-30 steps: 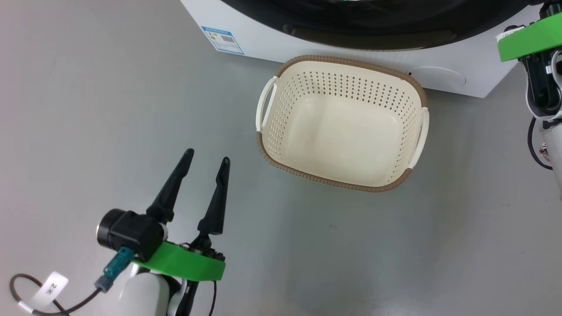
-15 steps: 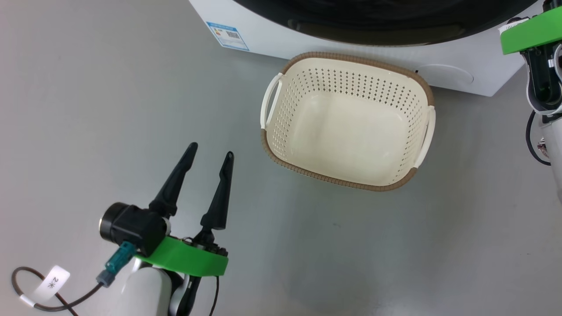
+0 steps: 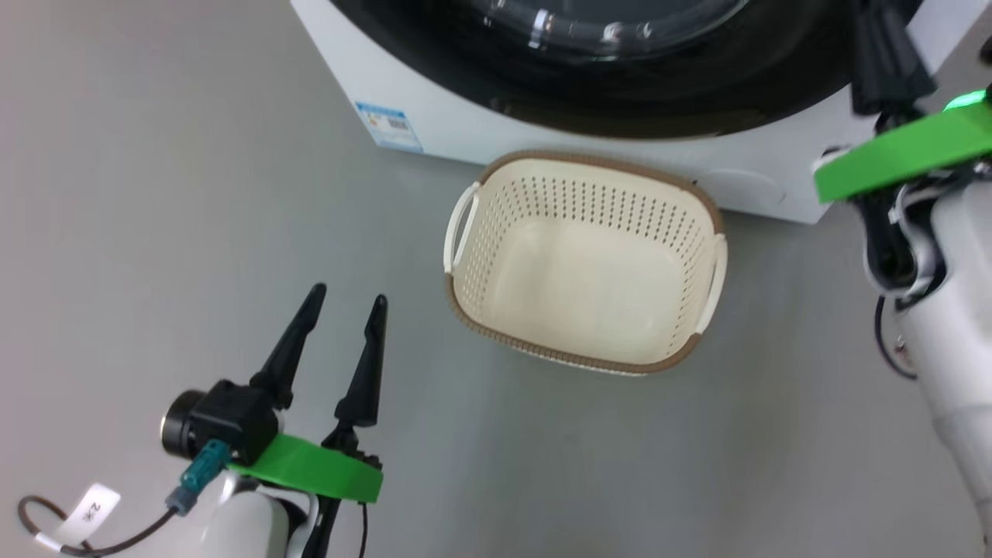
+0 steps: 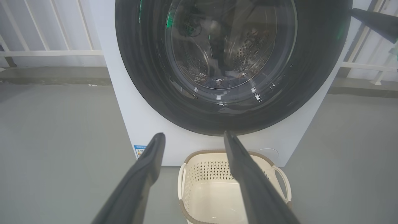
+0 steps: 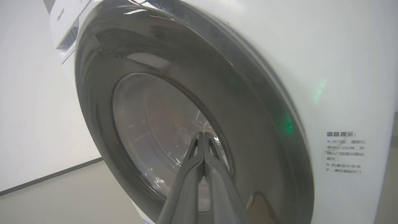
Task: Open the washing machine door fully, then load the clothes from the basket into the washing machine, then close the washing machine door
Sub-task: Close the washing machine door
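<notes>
Basket (image 3: pixel 589 203) lengthwise along washing machine (image 3: pixel 449 133) front

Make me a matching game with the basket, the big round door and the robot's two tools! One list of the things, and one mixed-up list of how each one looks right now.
Things:
1. basket
2. washing machine door
3. left tool
4. right tool

How it looks:
A. fingers pressed together
B. sitting on the floor with nothing inside
C. fingers spread apart
D. glossy black and closed

Right pairs: 1-B, 2-D, 3-C, 4-A
</notes>
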